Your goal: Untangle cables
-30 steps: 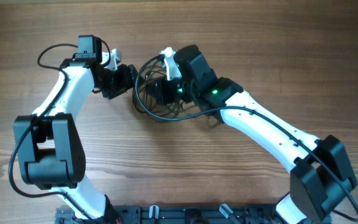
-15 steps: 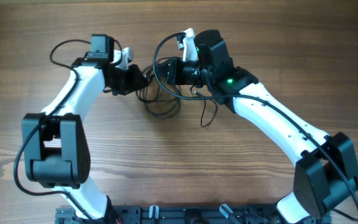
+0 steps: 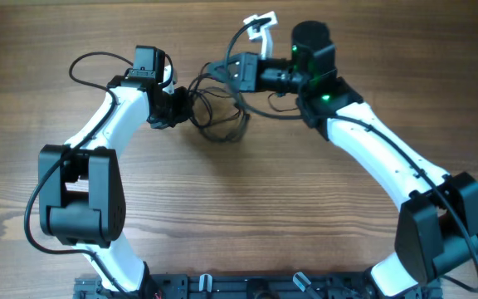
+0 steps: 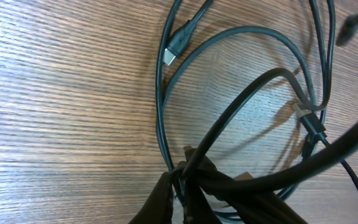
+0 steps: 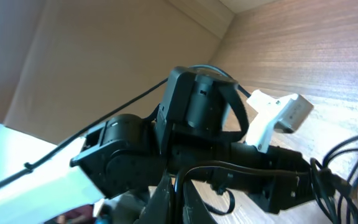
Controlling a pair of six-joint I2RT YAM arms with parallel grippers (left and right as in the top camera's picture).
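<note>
Cables (image 4: pixel 232 117) in left hand (image 4: pixel 180 186) (pinched)

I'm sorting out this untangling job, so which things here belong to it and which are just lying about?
Job: cables, left gripper and right gripper, both shut on cables.
Just there: wooden table, arms' own thick wires.

Robotics lab — wooden table (image 3: pixel 247 216), robot arms (image 3: pixel 372 158)

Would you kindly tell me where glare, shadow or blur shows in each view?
Overhead: evenly lit, right gripper blurred, only faint shadows. Left wrist: pale sheen on the table behind the cables, nearest strands soft. Right wrist: right gripper fairly sharp at the bottom edge, background blurred at left.
</note>
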